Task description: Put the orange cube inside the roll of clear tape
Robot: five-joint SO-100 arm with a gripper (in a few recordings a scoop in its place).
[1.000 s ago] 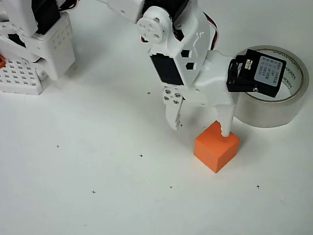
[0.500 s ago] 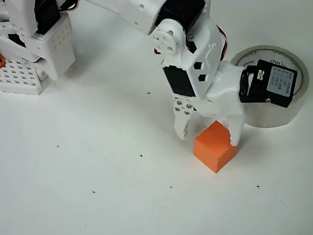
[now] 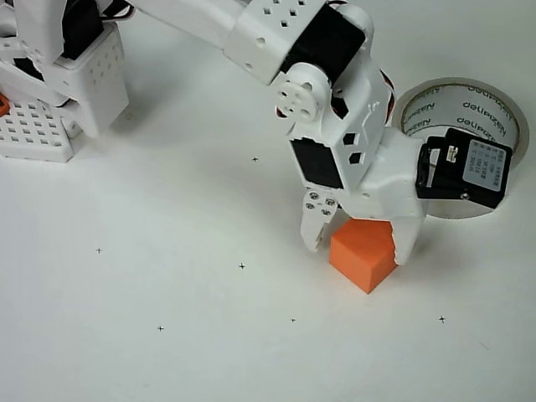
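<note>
White table (image 3: pixel 167 352), orange cube (image 3: pixel 362 255) between pincer (image 3: pixel 362 244) fingers.

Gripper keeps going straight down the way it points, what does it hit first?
Probably the small matte orange cube, already between the open jaws of the white gripper; the white table if the fingers pass beside it. Depth is unclear.

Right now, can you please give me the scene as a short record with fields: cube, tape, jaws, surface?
cube: the orange cube sits on the table, outside the roll
tape: the roll of clear tape lies flat, hole up, partly covered by the arm
jaws: the gripper straddles the cube, one finger on each side; firm contact cannot be told
surface: the white table with small black cross marks
</note>
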